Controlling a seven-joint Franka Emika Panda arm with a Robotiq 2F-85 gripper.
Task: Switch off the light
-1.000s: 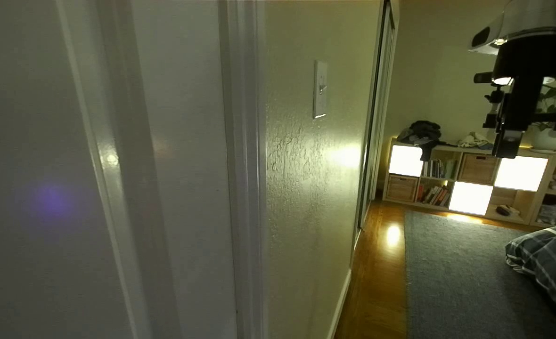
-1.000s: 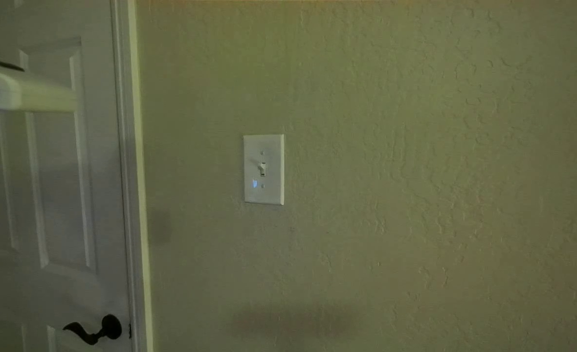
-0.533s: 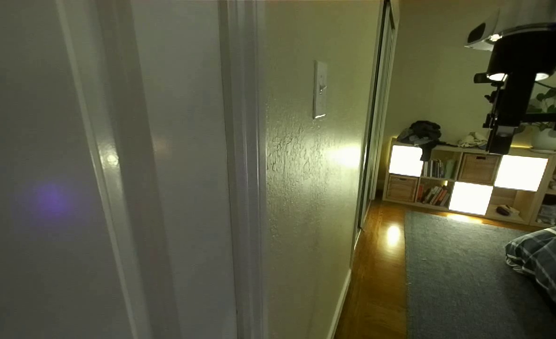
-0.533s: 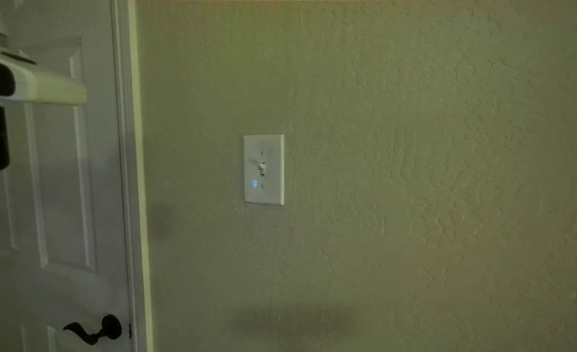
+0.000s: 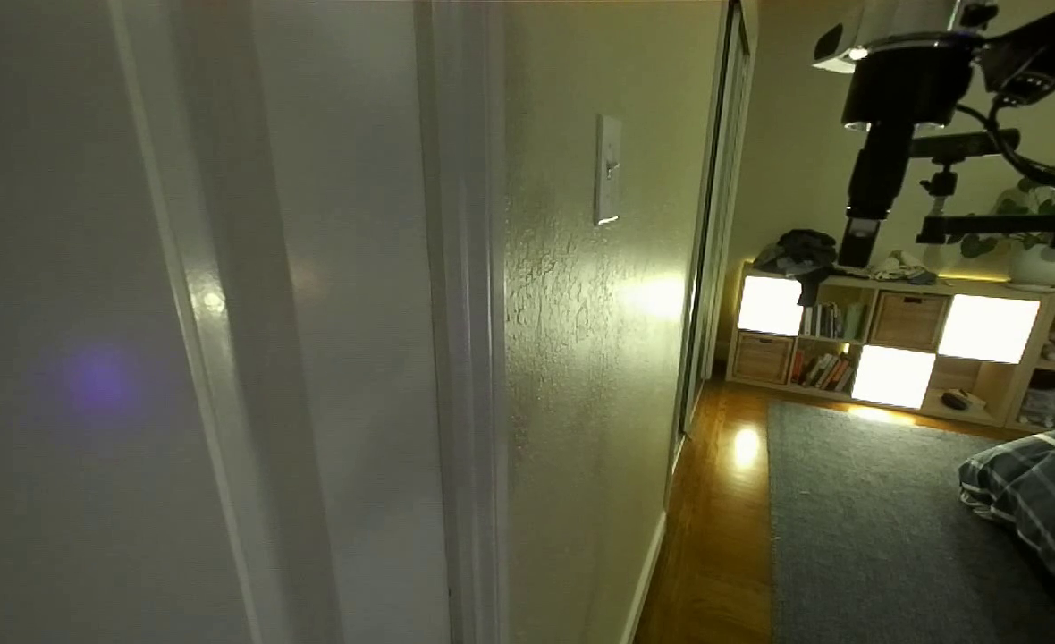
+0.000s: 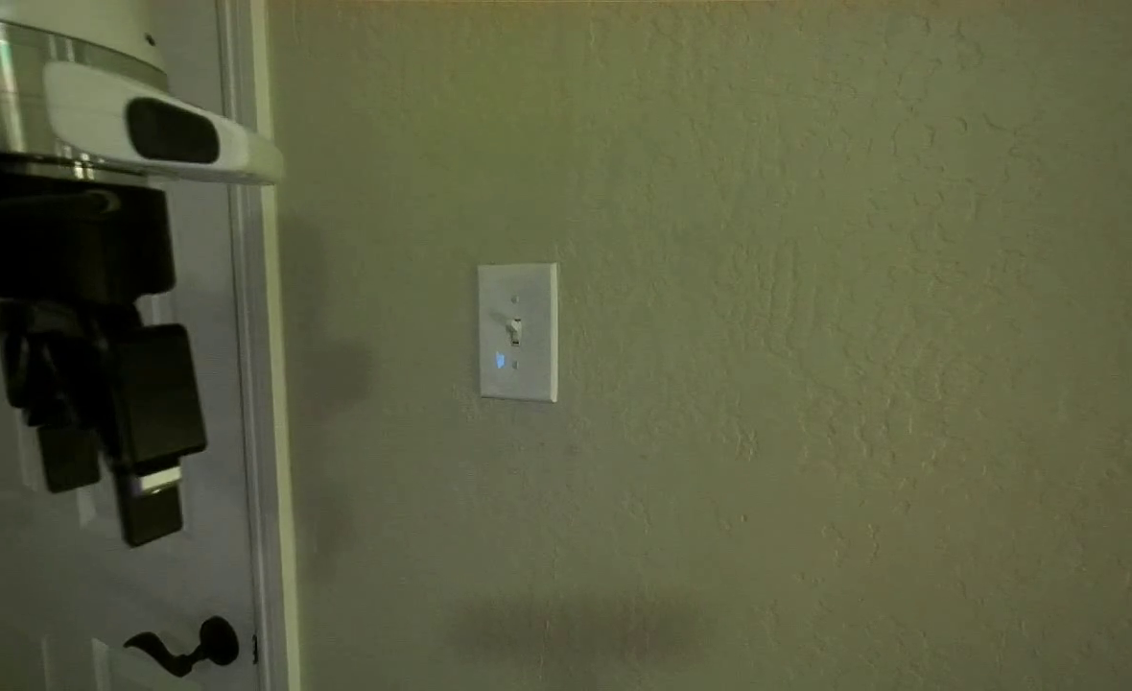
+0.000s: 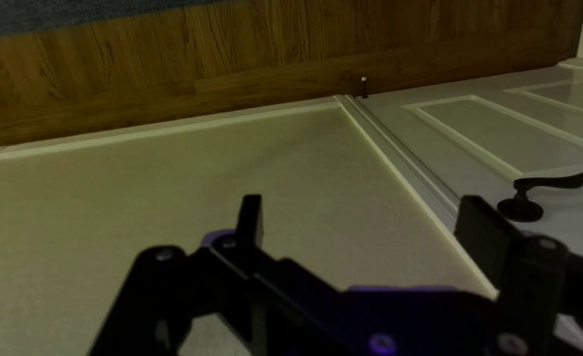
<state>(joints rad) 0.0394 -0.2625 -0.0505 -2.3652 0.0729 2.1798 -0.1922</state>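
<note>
The light switch is a white upright wall plate (image 6: 539, 331) with a small toggle (image 6: 514, 332) that appears tilted up. It shows edge-on in an exterior view (image 5: 607, 170). It is out of the wrist view, and the lamp itself is out of view. My gripper (image 6: 110, 494) is black and points down, left of the plate, with its tips lower than the plate. It also shows right of the plate in an exterior view (image 5: 860, 241). In the wrist view my gripper (image 7: 360, 212) has its fingers wide apart with nothing between them. It does not appear to touch the plate.
A white door with a dark handle (image 6: 182, 648) stands left of the wall, behind a door frame (image 6: 261, 288). A black mount bar (image 5: 997, 225), a shelf with glowing compartments (image 5: 907, 331) and a bed (image 5: 1042, 487) are farther back.
The arm and gripper have moved closer to the switch and turned: leftward in an exterior view, and rightward into sight from the left edge elsewhere. The toggle has not visibly moved.
</note>
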